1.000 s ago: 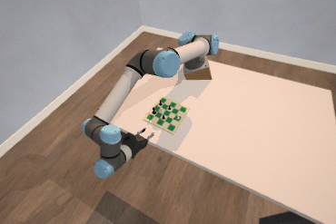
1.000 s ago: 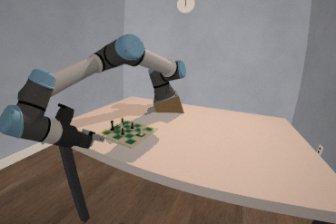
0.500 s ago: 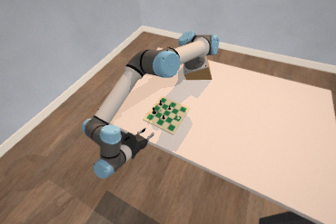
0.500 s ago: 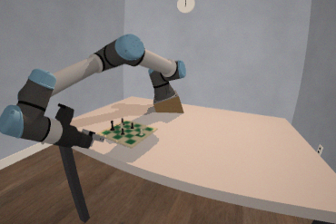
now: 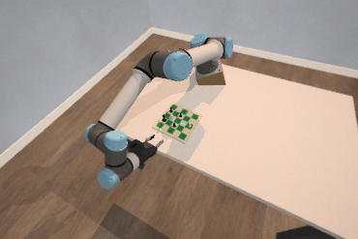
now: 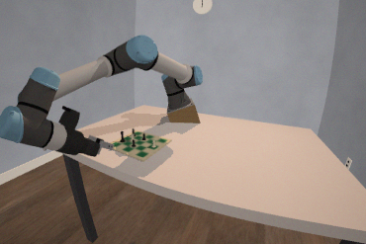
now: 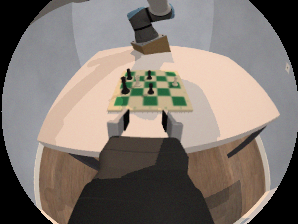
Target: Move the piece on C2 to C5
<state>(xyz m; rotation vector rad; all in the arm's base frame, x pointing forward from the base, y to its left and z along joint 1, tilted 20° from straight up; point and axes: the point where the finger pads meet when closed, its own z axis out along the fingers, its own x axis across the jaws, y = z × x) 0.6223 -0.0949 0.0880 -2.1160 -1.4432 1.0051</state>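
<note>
A small green and cream chessboard (image 5: 189, 134) (image 6: 146, 154) (image 7: 180, 102) lies near the table's left front edge. Several small black pieces (image 5: 175, 113) (image 6: 133, 132) (image 7: 150, 87) stand on it, and two white pieces (image 6: 152, 145) (image 7: 174, 84) as well. The square labels are too small to read, so I cannot tell which piece stands on C2. My gripper (image 5: 156, 139) (image 6: 105, 144) (image 7: 145, 116) is open and empty. It is held low and level just outside the board's near edge, at the table's rim, pointing toward the board.
The arm's base block (image 5: 211, 75) (image 6: 183, 115) stands at the far side of the table (image 5: 271, 130) (image 6: 247, 162), behind the board. The arm's long links arch over the table's left side. A table leg (image 6: 79, 194) stands below the gripper.
</note>
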